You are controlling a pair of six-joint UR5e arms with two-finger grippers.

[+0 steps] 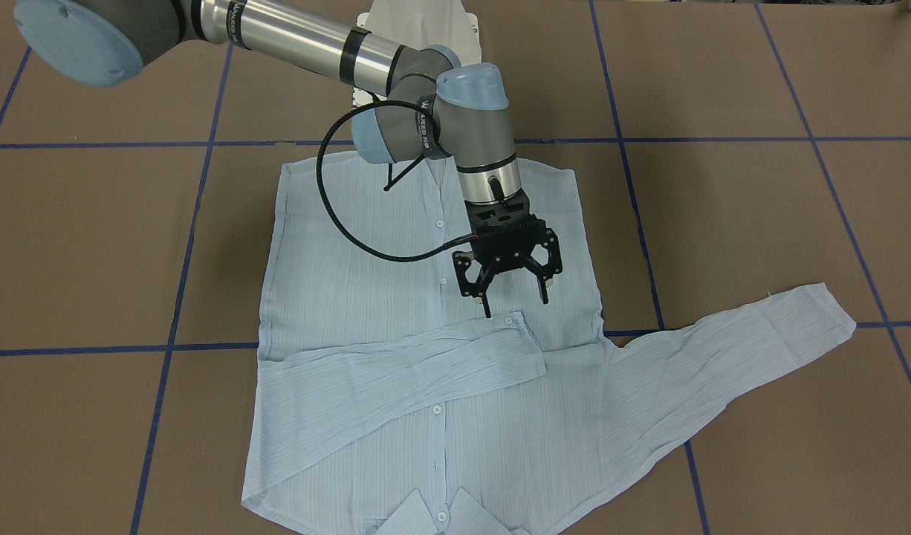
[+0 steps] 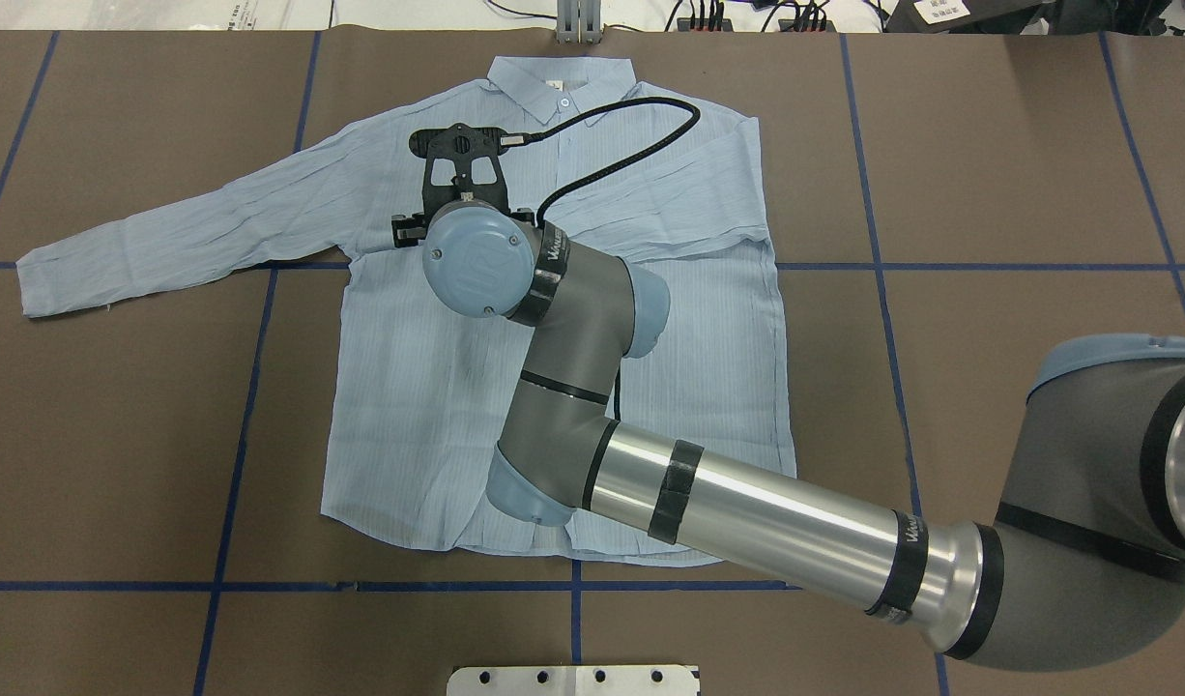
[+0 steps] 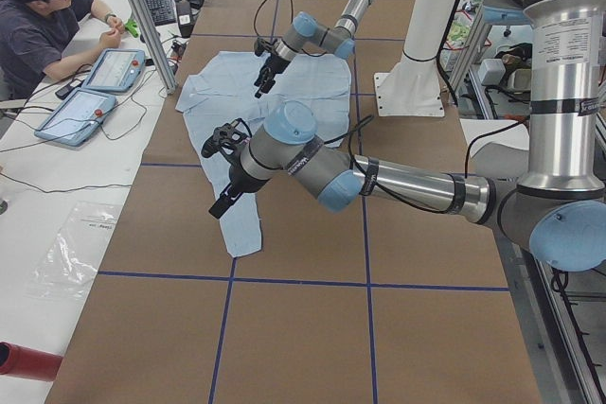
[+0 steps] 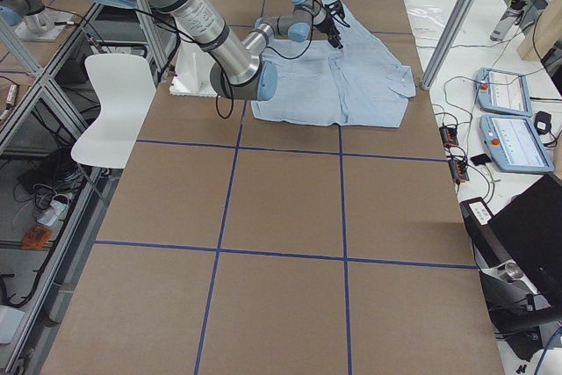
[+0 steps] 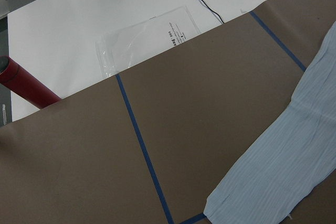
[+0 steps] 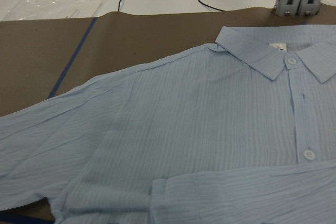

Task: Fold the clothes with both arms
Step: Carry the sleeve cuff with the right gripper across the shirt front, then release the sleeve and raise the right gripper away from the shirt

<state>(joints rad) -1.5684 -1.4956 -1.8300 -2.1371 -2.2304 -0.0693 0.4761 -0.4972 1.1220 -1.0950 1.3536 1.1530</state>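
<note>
The pale-blue striped shirt [image 1: 351,282] lies flat and buttoned on the brown table, collar [image 2: 561,77] away from the robot. One sleeve [image 1: 403,364] is folded across the chest. The other sleeve [image 2: 167,242] lies stretched out sideways. My right gripper [image 1: 515,297] is open and empty, hovering just above the folded sleeve's cuff [image 1: 526,342]. In the overhead view it is mostly hidden under its wrist. My left gripper [image 3: 222,172] shows only in the exterior left view, above the outstretched sleeve; I cannot tell whether it is open. The left wrist view shows that sleeve's end [image 5: 283,166].
The white pedestal base [image 2: 573,680] stands at the robot's side of the table. An operator [image 3: 38,16] sits at a side desk with tablets [image 3: 95,92]. A red tube [image 5: 26,85] and a plastic bag [image 5: 147,40] lie beyond the table's end. Blue tape lines cross the table.
</note>
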